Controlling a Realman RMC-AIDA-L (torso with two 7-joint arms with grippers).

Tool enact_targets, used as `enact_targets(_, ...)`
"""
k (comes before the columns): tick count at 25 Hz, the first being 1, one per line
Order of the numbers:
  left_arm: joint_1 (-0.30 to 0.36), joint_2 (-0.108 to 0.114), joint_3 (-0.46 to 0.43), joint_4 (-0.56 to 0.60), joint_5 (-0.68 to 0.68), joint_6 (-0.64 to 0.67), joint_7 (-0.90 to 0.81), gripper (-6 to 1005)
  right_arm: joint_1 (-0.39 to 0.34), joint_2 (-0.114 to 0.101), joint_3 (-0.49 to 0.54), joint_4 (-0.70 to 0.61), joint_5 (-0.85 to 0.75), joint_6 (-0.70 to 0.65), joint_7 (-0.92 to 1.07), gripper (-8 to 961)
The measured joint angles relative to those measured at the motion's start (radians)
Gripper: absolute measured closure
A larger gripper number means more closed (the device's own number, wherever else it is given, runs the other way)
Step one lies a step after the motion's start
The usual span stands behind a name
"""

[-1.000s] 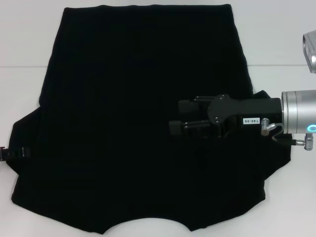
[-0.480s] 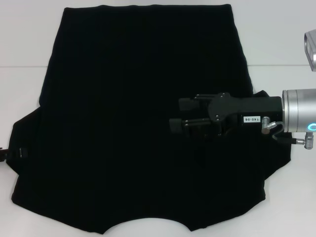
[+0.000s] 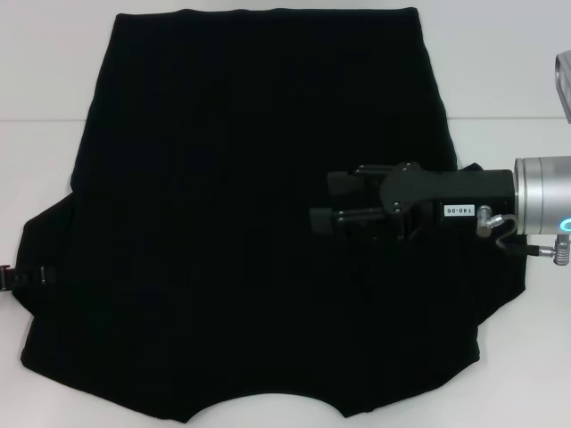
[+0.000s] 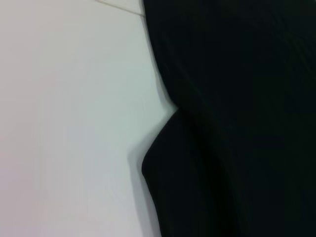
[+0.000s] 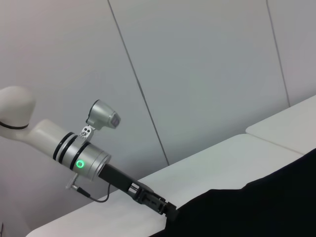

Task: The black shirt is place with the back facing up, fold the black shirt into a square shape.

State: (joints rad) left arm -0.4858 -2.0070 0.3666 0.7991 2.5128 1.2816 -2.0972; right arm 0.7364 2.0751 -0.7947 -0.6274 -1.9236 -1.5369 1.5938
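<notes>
Over the right half of the black shirt (image 3: pixel 250 223), the right gripper (image 3: pixel 323 207) reaches in from the right edge of the head view, its fingers (image 3: pixel 339 184) spread apart with nothing between them. A small white label sits on the gripper's black body, and its digits read 140-06. Behind it the silver wrist shows a lit ring.

At the shirt's left sleeve edge, the left gripper (image 3: pixel 20 277) shows only as a small dark tip; whether its fingers are released or clenched cannot be told. In the right wrist view that same gripper (image 5: pixel 168 209) meets the cloth's edge at the end of its long arm.

The shirt lies spread flat on the white tabletop (image 3: pixel 40 80), hem at the far side, curved neckline nearest the robot. Bare tabletop runs along the left, the right and the far corners. The left wrist view shows the shirt's (image 4: pixel 237 118) edge curving inward against open white tabletop (image 4: pixel 69 118).
</notes>
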Motion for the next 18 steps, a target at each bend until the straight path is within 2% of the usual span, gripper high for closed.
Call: enact_targets(18,-0.019,-0.003,0.002,0.000,-0.003,0.015,0.002,277,0.000,0.000,0.017,0.002,0.000,0.000,-0.004,102)
